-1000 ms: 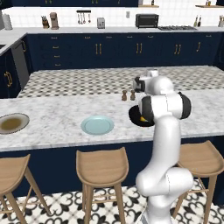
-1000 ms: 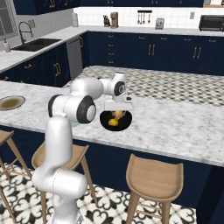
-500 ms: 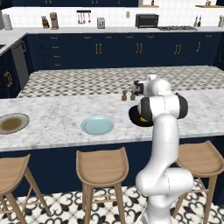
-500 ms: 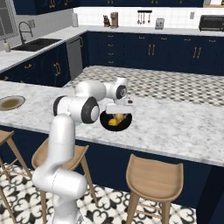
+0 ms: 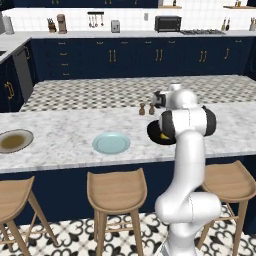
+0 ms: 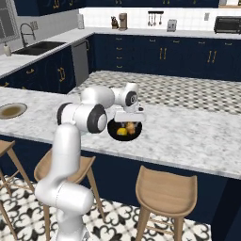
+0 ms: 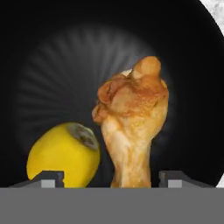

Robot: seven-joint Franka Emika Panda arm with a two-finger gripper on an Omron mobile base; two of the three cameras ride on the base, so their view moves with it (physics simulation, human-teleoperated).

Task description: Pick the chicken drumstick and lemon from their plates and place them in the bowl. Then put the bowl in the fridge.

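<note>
The black bowl [image 7: 52, 48] sits on the marble island counter, seen as the bowl [image 6: 112, 130] and the bowl [image 5: 153, 131] in the base views. Inside it lie the golden-brown chicken drumstick [image 7: 133, 113] and, to its left, the yellow lemon [image 7: 61, 153]. They show as drumstick [image 6: 130, 127] and lemon [image 6: 121, 132] from the right. My gripper [image 7: 113, 180] hangs just over the bowl, open, its fingertips [image 7: 51, 178] set wide on either side of the drumstick's lower end. The gripper [image 6: 128, 121] points down. The pale blue plate [image 5: 111, 143] and grey plate [image 5: 14, 140] are bare. The fridge is out of view.
Two small shakers [image 5: 142, 109] stand on the counter just behind the bowl. Wooden stools [image 5: 116, 185] line the island's near edge. Navy cabinets and a back counter with a toaster oven [image 5: 167, 23] lie beyond; a sink [image 6: 40, 47] is at the far left.
The hand has dipped slightly lower over the bowl. Bowl, plates and base have not moved.
</note>
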